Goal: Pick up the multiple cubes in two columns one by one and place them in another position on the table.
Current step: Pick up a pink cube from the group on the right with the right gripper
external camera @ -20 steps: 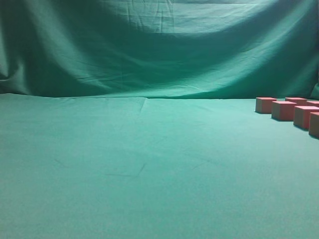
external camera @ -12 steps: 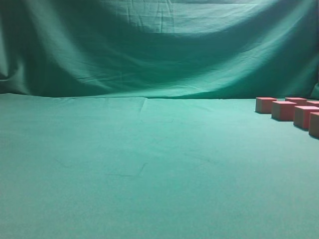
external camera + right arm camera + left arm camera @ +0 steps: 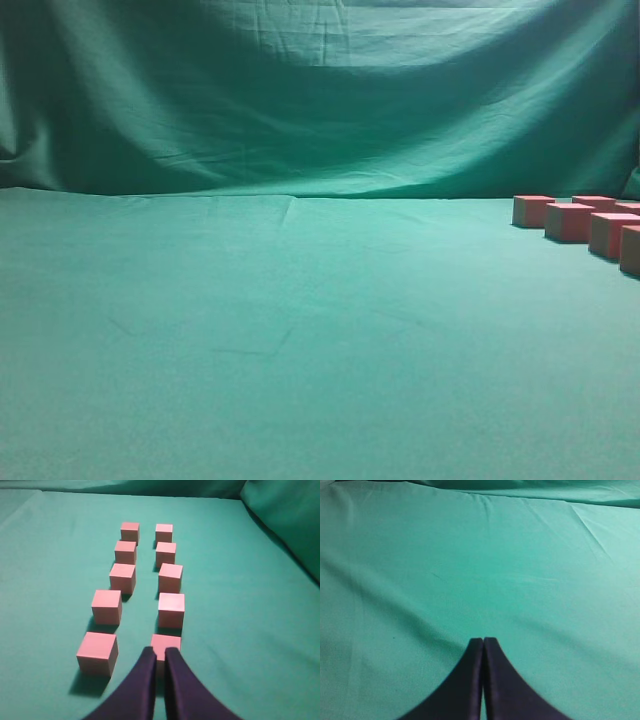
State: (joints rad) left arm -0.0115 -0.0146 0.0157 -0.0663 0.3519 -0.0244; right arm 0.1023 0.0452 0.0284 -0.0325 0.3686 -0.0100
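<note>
In the right wrist view the cubes stand in two columns of several pink-topped blocks on the green table [image 3: 250, 610]. The left column runs from the far cube [image 3: 130, 531] to the near cube [image 3: 97, 651]. The right column runs from its far cube [image 3: 164, 532] to the nearest cube [image 3: 166, 643]. My right gripper [image 3: 160, 651] hovers over that nearest cube with its black fingers almost together and nothing held. The left gripper [image 3: 483, 640] is shut above bare green cloth. Several cubes [image 3: 570, 221] show at the right edge of the exterior view, where neither gripper appears.
A draped green backdrop [image 3: 320, 100] rises behind the table [image 3: 300, 330]. Folds of green cloth [image 3: 285, 525] lie to the right of the columns. Wrinkled cloth [image 3: 470, 555] spreads under the left gripper.
</note>
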